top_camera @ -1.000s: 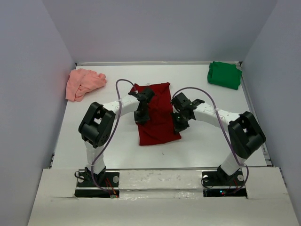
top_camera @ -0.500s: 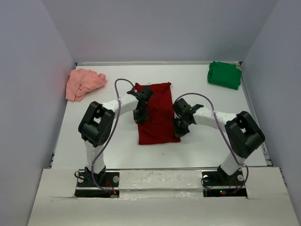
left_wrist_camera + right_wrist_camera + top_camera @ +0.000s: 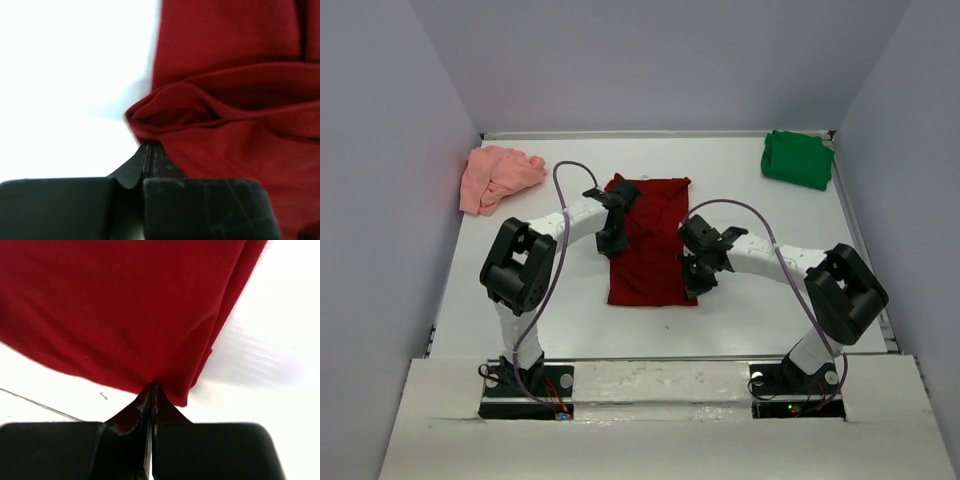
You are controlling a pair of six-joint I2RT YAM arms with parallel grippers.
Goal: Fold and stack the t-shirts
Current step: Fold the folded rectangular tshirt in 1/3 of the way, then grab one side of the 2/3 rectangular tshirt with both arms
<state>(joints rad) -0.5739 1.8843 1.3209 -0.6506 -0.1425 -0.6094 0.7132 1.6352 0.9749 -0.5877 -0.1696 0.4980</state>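
Your red shirt (image 3: 650, 250) lies as a long strip in the middle of the surface (image 3: 770, 300). Your left gripper (image 3: 611, 243) is clamped tight on a fold at its 9 o'clock edge. Your right gripper (image 3: 694, 282) is pinched closed on the 4 o'clock edge, near the bottom corner. Over at 1 o'clock the green shirt (image 3: 797, 158) sits folded in the far corner. The pink shirt (image 3: 498, 176) is bunched up at 11 o'clock. Both are well apart from the red one.
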